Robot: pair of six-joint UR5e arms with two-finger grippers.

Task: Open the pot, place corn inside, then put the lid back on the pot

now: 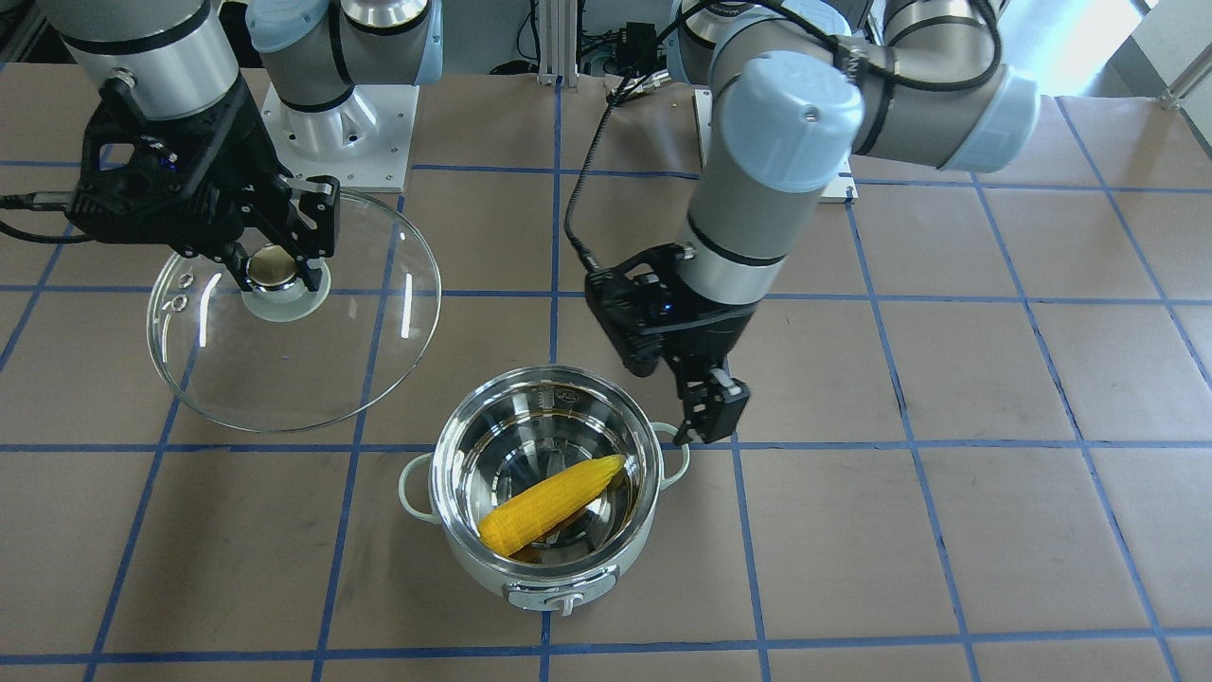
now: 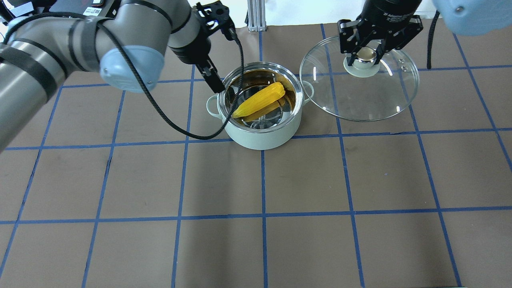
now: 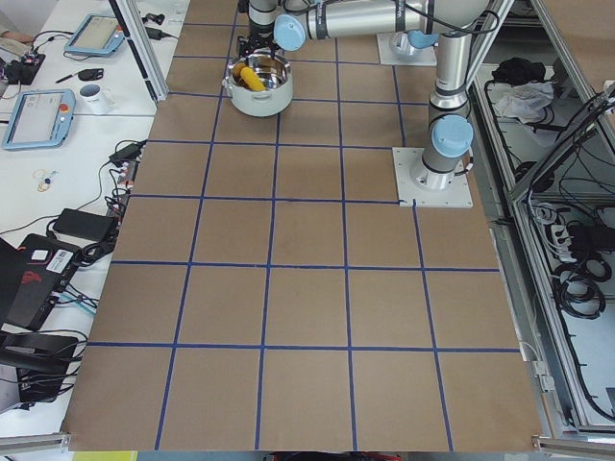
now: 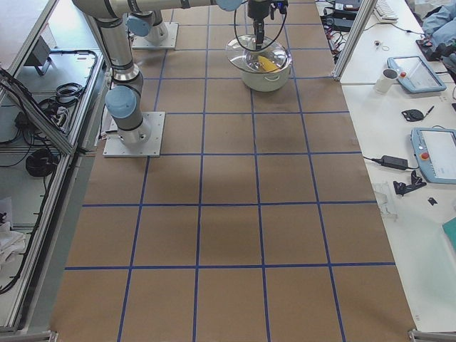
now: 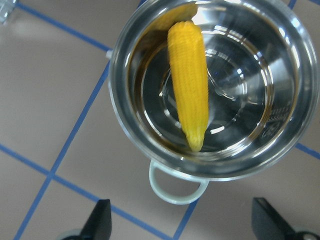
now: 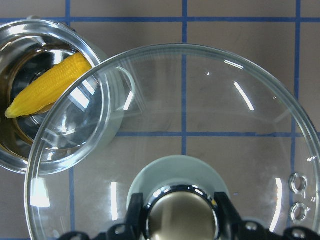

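The pale green pot (image 2: 264, 138) stands open on the table, and the yellow corn (image 2: 260, 100) lies slanted inside on its steel bottom. The corn also shows in the left wrist view (image 5: 190, 90) and the front view (image 1: 554, 507). My left gripper (image 1: 708, 424) is open and empty, hanging just outside the pot's side handle (image 5: 177, 187). My right gripper (image 2: 362, 56) is shut on the knob (image 6: 180, 215) of the glass lid (image 2: 360, 100). It holds the lid beside the pot, with the lid's rim overlapping the pot's edge (image 6: 107, 125) in the right wrist view.
The table is brown with a blue tape grid. Both arm bases (image 1: 341, 133) stand at the robot's side. The left arm's black cable (image 2: 176, 128) loops down in front of the pot. Operator desks with tablets (image 4: 434, 153) flank the far table edge.
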